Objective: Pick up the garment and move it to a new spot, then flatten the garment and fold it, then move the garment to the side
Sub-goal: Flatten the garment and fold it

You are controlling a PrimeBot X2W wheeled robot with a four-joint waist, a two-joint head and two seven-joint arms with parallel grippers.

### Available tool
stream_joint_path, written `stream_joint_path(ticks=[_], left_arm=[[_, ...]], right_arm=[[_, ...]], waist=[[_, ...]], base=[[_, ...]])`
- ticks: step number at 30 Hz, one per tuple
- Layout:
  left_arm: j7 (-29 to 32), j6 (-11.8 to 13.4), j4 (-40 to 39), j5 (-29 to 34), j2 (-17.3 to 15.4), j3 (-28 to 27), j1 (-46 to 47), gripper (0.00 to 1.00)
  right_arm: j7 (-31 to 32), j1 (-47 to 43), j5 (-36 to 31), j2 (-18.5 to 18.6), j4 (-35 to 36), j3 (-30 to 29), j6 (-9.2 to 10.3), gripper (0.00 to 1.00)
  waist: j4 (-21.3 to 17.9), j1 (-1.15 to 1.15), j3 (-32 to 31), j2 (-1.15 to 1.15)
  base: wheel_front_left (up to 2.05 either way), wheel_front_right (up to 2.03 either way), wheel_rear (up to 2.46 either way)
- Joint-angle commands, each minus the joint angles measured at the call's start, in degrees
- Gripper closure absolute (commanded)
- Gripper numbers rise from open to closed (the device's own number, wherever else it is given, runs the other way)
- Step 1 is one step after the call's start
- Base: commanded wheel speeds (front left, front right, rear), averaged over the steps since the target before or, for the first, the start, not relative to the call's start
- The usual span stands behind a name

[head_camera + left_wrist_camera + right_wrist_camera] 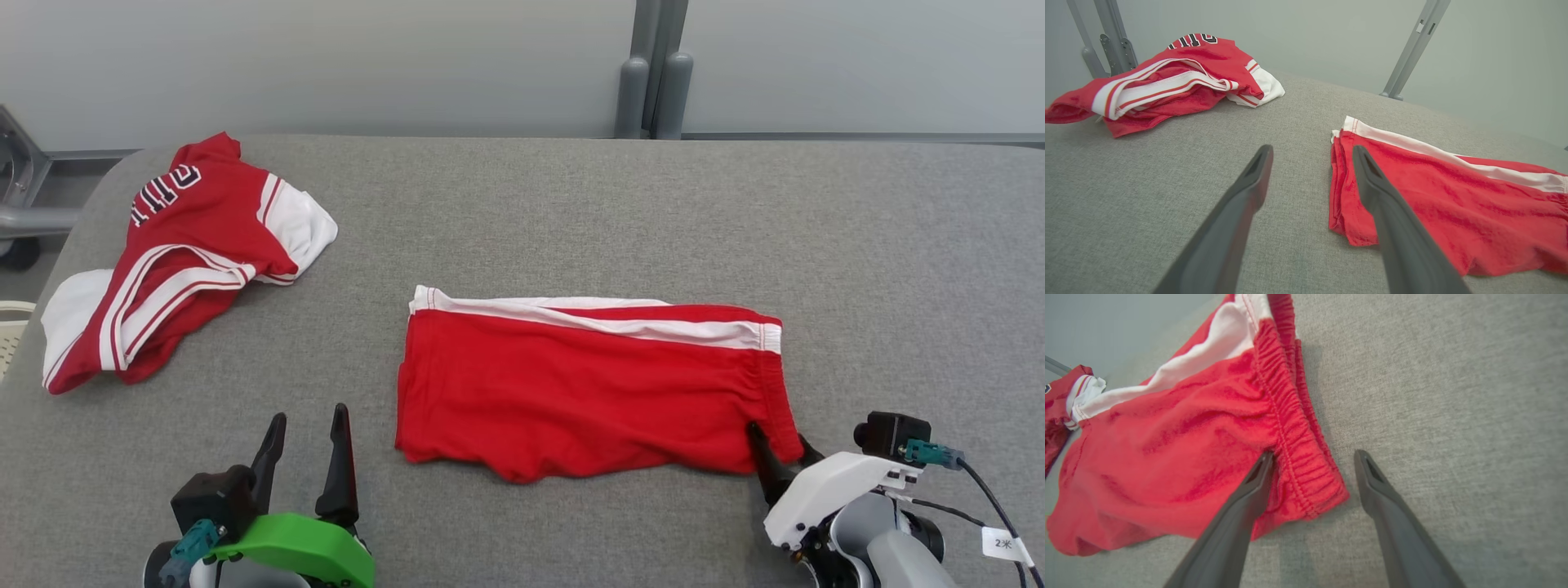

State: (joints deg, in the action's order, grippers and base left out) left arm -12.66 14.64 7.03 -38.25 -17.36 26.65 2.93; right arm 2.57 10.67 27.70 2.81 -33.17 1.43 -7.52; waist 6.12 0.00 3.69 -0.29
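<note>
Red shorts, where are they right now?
In the head view the red shorts lie centred on the table, right of the jersey, the open right tool at their near right corner.

head camera looks down; low wrist cameras both share the red shorts (588,392).

Matt red cloth shorts (588,392) (gathered elastic at one end) on coarse grey woven-fabric tabletop (571,204).

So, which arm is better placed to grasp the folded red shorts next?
The right. Its open right gripper straddles the elastic waistband corner of the red shorts, one finger over the cloth. The left gripper, also open, stands over the table, apart from them.
</note>
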Motion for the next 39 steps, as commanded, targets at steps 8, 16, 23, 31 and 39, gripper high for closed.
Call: stream_joint_path(ticks=[8,16,23,31,39], left_arm=[[-0.4,0.6,-0.3,0.6,-1.0,-0.4,-0.2,0.00],[-0.3,1.2,-0.7,0.6,-1.4,-0.6,-0.4,0.00],[-0.2,1.4,-1.3,0.8,-1.4,-0.2,-0.1,0.00],[0.1,1.5,-2.9,1.1,-1.1,0.5,1.1,0.00],[0.3,1.7,-4.0,0.9,-0.8,0.8,1.5,0.00]], right_arm=[[-2.0,4.6,9.4,0.0,-7.9,4.2,0.06,0.51],[-5.7,8.0,11.1,0.2,-9.3,5.1,0.06,1.00],[-5.3,9.2,9.8,2.8,-6.4,3.6,0.06,1.00],[-1.7,8.2,6.0,11.0,-2.1,-2.4,0.05,1.00],[2.4,7.3,2.1,12.7,2.0,-7.7,0.03,1.00]], waist=[[-0.3,0.00,0.6,0.29],[-1.7,0.00,0.8,0.29],[-4.1,0.00,1.0,0.29],[-6.1,0.00,1.3,0.29],[-6.9,0.00,1.8,0.29]], base=[[0.00,0.00,0.00],[0.00,0.00,0.00],[0.00,0.00,0.00],[0.00,0.00,0.00],[0.00,0.00,0.00]])
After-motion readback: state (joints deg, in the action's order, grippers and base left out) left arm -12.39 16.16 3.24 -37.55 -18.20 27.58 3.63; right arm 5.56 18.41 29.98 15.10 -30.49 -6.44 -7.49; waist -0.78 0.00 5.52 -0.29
